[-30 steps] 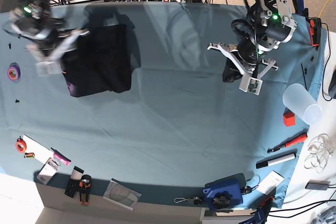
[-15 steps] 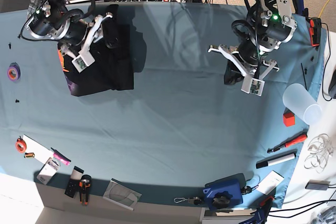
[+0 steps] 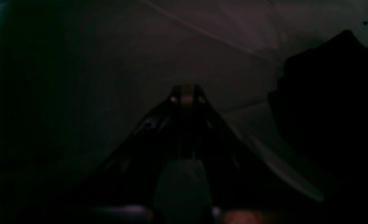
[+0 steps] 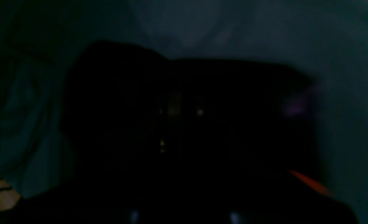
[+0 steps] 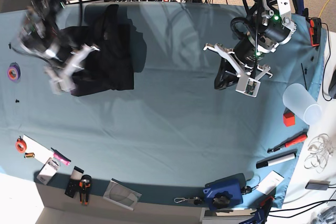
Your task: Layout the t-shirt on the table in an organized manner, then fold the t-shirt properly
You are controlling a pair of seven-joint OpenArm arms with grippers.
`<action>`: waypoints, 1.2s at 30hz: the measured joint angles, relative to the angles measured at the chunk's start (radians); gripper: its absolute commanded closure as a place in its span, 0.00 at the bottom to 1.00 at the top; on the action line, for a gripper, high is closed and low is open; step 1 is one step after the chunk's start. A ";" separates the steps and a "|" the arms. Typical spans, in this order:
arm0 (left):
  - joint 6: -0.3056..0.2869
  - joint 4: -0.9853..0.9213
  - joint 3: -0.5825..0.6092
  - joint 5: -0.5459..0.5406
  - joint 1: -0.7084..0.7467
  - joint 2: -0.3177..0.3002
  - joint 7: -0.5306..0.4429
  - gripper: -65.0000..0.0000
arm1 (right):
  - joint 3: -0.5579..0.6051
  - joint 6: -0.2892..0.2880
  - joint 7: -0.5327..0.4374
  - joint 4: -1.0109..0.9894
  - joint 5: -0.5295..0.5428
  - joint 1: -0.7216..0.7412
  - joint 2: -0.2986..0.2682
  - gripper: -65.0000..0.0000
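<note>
The black t-shirt (image 5: 107,56) is seen bunched in a compact heap at the far corner of the teal worktop (image 5: 168,129), neither spread nor neatly folded. The left hand (image 5: 223,80) is pressed together and empty; the blurred right hand (image 5: 65,77) is seen at the shirt's edge, its grip impossible to tell.

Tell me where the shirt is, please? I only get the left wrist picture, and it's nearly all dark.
Observer: In the base view the t-shirt lies as a black bundle near the far edge of the table, well apart from the left arm.
Operator: Is anything near it?
Observer: The right arm is over the bundle's edge, too blurred to tell whether its jaws grip the cloth.
Operator: Is the shirt plain black?
Observer: No. The right wrist view shows bits of a purple and orange print on it.
</note>
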State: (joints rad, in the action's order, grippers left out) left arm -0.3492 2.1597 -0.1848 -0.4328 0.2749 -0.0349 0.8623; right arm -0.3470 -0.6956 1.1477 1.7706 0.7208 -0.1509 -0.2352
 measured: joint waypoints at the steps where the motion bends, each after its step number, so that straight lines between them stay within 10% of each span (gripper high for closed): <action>1: 0.000 0.000 0.000 0.001 -0.002 0.001 0.000 1.00 | 0.033 0.000 -0.001 -0.065 -0.006 0.020 0.000 0.93; 9: -0.013 0.000 -0.001 0.054 0.000 0.001 0.005 1.00 | 0.113 0.000 0.038 -0.209 0.031 0.089 -0.007 0.95; 15: 0.085 0.000 -0.001 0.253 0.003 -0.018 0.008 1.00 | -0.053 0.000 0.165 -0.017 0.121 0.067 0.002 1.00; 24: 0.130 0.000 -0.064 0.215 0.079 -0.111 0.080 1.00 | -0.313 -0.001 0.267 0.204 0.272 -0.096 0.000 1.00; 36: -0.021 0.000 -0.360 0.015 0.337 -0.123 0.161 1.00 | -0.342 -0.001 0.267 0.326 0.318 -0.459 0.003 1.00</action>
State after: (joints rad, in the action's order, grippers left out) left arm -0.3706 2.1597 -0.5446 -0.4175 0.6117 -0.1577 1.0229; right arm -0.6891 -0.6968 1.4143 2.0964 1.0386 -0.6102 -0.2325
